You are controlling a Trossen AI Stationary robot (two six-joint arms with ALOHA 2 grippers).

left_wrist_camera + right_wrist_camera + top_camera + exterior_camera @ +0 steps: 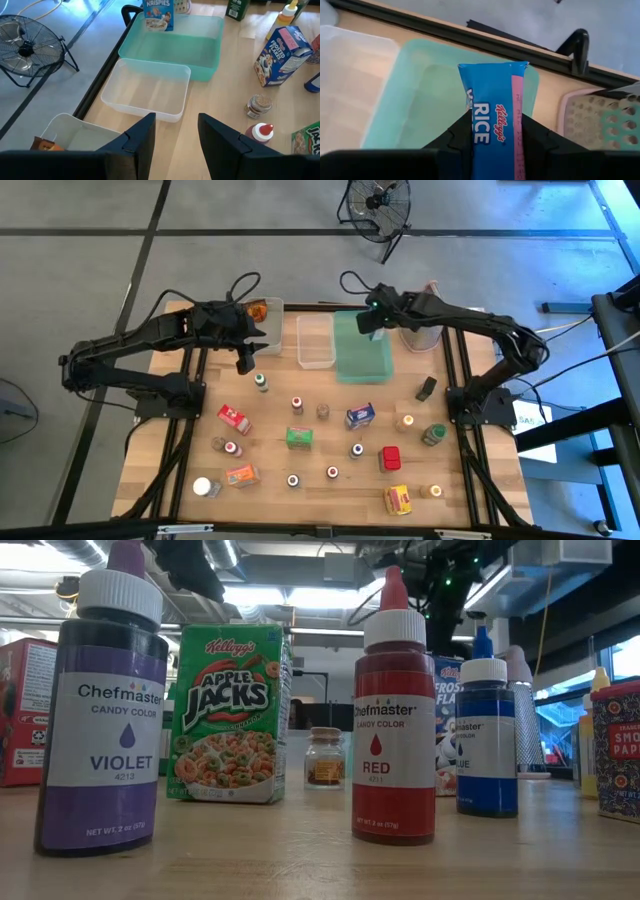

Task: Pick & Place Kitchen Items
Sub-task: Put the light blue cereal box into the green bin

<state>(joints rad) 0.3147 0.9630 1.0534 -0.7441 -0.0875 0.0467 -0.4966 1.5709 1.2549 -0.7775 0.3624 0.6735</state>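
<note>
rice krispies box pinched by right gripper; left gripper spread, empty.

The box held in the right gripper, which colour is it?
The Rice Krispies box is blue, with a pink side strip; the right wrist view shows it best.

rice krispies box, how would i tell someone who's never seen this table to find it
Start at the green tray at the table's far edge, beside the clear bin. Above the tray's far end, the right gripper is shut on the rice krispies box. It is the only blue cereal box held off the table; most other groceries stand on the wood.
</note>
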